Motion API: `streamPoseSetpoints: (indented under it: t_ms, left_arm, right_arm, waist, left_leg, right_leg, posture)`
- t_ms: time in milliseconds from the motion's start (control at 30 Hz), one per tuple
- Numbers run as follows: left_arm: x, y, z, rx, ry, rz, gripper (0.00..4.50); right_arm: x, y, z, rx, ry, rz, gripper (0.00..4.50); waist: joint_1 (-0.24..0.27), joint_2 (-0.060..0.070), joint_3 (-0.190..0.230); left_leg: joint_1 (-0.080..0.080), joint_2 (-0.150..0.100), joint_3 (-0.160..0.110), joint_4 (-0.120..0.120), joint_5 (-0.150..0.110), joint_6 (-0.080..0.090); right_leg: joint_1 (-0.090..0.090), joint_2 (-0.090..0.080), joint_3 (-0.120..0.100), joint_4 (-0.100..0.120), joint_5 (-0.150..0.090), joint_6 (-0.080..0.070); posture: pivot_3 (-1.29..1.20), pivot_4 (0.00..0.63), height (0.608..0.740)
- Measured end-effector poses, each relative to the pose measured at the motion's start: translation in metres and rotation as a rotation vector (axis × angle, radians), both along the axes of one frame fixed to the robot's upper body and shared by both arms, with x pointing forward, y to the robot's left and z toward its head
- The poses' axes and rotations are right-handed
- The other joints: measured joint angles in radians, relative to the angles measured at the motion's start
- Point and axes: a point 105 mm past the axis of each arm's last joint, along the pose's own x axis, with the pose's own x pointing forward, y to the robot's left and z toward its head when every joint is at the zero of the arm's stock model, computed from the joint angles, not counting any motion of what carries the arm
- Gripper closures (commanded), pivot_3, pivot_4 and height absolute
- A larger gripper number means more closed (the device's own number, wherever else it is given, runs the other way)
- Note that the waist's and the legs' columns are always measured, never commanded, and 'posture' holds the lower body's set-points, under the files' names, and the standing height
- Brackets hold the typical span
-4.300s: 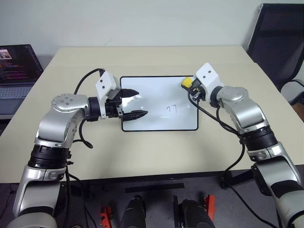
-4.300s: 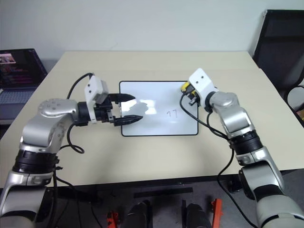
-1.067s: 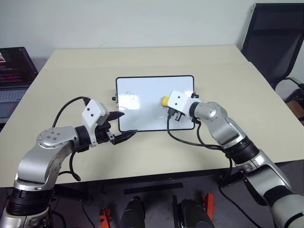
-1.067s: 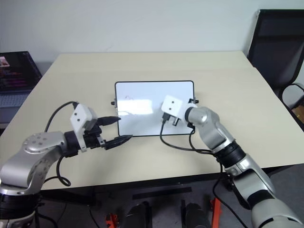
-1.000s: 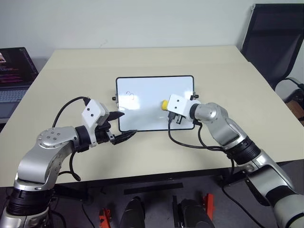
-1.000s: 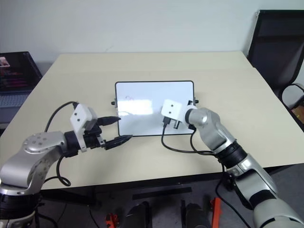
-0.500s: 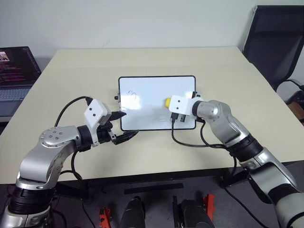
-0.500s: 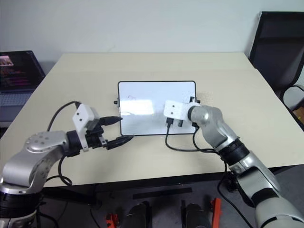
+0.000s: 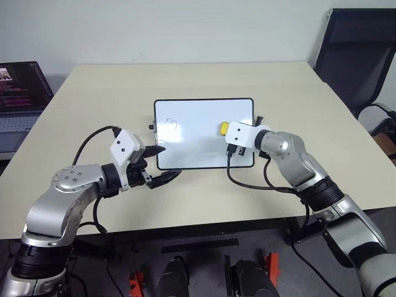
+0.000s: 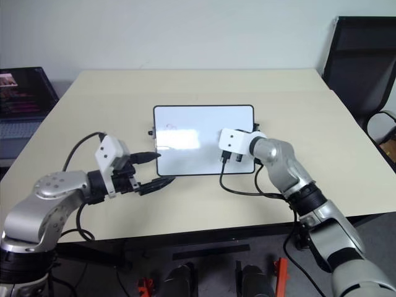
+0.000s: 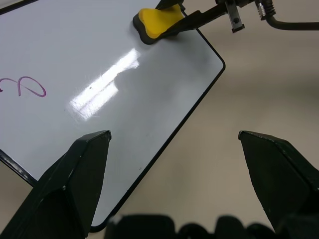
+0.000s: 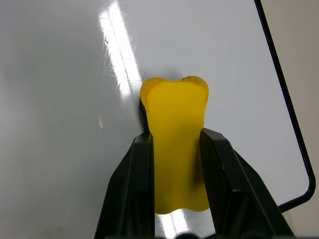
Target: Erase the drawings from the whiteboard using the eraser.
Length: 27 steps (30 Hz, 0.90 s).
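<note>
The whiteboard (image 9: 198, 145) lies flat in the middle of the table. Faint drawings (image 9: 172, 124) remain near its far left corner; one shows as a reddish loop (image 11: 25, 87) in the left wrist view. My right gripper (image 9: 228, 131) is shut on the yellow eraser (image 12: 177, 124), whose dark underside rests on the board near its right edge. My left gripper (image 9: 168, 162) hovers open at the board's near left corner with nothing between its fingers.
The beige table (image 9: 291, 93) has bare room all around the board. A laptop (image 9: 18, 93) stands off its left side and a black chair (image 9: 359, 49) at the back right. The right wrist's black cable (image 9: 247, 185) loops onto the table before the board.
My right gripper has slid the eraser leftward and slightly nearer across the board. The grey marks seen mid-board in the earliest frames are gone. The left arm has moved lower and nearer.
</note>
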Motion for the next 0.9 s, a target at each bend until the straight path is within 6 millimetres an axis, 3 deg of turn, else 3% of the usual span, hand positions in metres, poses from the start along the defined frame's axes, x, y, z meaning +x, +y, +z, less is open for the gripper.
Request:
streamPoseSetpoints:
  t_ms: [200, 367, 533, 667, 900]
  left_arm:
    - [0.006, 0.025, 0.009, -0.041, -0.048, 0.161, 0.00]
    - [0.008, 0.052, 0.007, -0.075, -0.049, 0.345, 0.00]
    - [-0.002, 0.064, 0.000, -0.082, -0.034, 0.438, 0.00]
    - [-0.007, 0.069, 0.003, -0.080, -0.054, 0.479, 0.00]
    - [-0.009, 0.074, 0.004, -0.081, -0.065, 0.521, 0.00]
  right_arm:
    - [-0.014, 0.000, -0.005, 0.229, 0.166, -0.016, 3.53]
    - [-0.037, 0.004, 0.009, 0.395, 0.272, 0.031, 3.54]
    - [-0.056, 0.011, -0.006, 0.432, 0.392, 0.070, 3.54]
    - [-0.061, 0.024, -0.010, 0.425, 0.421, 0.110, 3.54]
    - [-0.047, 0.055, 0.015, 0.420, 0.367, 0.206, 3.54]
  waist:
    - [-0.001, 0.000, 0.000]
    - [-0.001, 0.000, 0.000]
    - [0.000, 0.000, 0.000]
    - [-0.002, 0.000, 0.000]
    - [-0.004, 0.000, 0.000]
  left_leg:
    - [-0.001, 0.000, 0.000, -0.005, 0.000, 0.000]
    - [-0.002, 0.000, 0.000, -0.006, -0.001, -0.001]
    - [-0.002, 0.000, 0.000, -0.006, -0.001, -0.001]
    - [-0.002, 0.000, 0.000, -0.005, -0.001, -0.001]
    - [-0.002, 0.000, 0.001, -0.006, -0.001, -0.001]
  right_leg:
    - [-0.003, 0.000, 0.000, 0.000, 0.000, 0.004]
    - [-0.004, 0.000, 0.000, 0.000, -0.002, 0.004]
    - [-0.004, 0.000, 0.000, 0.000, -0.002, 0.004]
    - [-0.004, 0.000, 0.000, 0.001, -0.004, -0.001]
    - [-0.004, 0.000, 0.000, 0.000, -0.002, 0.003]
  posture:
    - [0.00, 0.150, 0.740]
    - [0.00, 0.150, 0.740]
    - [0.00, 0.150, 0.740]
    - [0.00, 0.150, 0.740]
    - [0.00, 0.150, 0.740]
